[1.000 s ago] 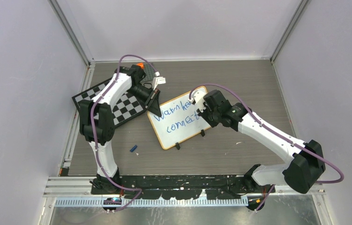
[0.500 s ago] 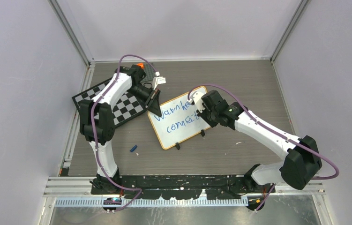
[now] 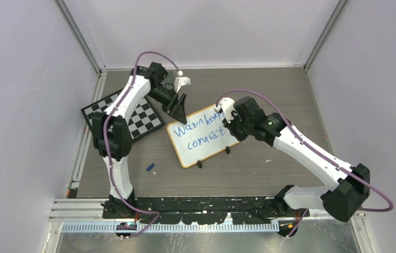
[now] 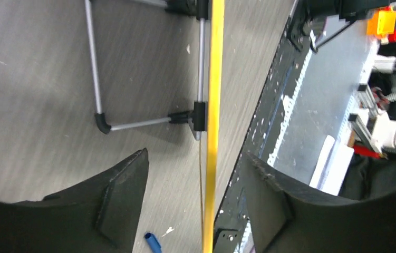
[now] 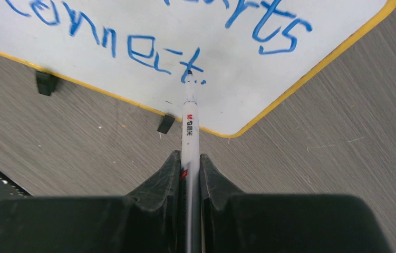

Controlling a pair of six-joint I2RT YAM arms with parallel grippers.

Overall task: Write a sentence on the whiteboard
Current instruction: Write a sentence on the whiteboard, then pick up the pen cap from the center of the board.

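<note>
The whiteboard (image 3: 206,152) stands tilted on its two black feet mid-table, yellow rim all round. The sentence (image 3: 202,129) in blue reads "Warm hearts connect." in two lines. My right gripper (image 3: 231,128) is shut on a white marker (image 5: 189,121), its tip just off the whiteboard (image 5: 227,100) by the dot after the sentence (image 5: 132,50). My left gripper (image 3: 180,109) hovers open by the board's far left corner. In the left wrist view the yellow rim (image 4: 215,79) runs edge-on ahead of the left gripper (image 4: 194,156), touching neither finger.
A black-and-white checkered board (image 3: 132,120) lies left of the whiteboard under the left arm. A blue marker cap (image 3: 151,167) lies on the table near the board's front left. The board's wire stand (image 4: 95,63) sits behind it. A black rail (image 3: 201,203) bounds the near edge.
The left gripper opened, let go of the whiteboard's corner and drew back toward the far side. The right arm shifted slightly, marker still held near the board.
</note>
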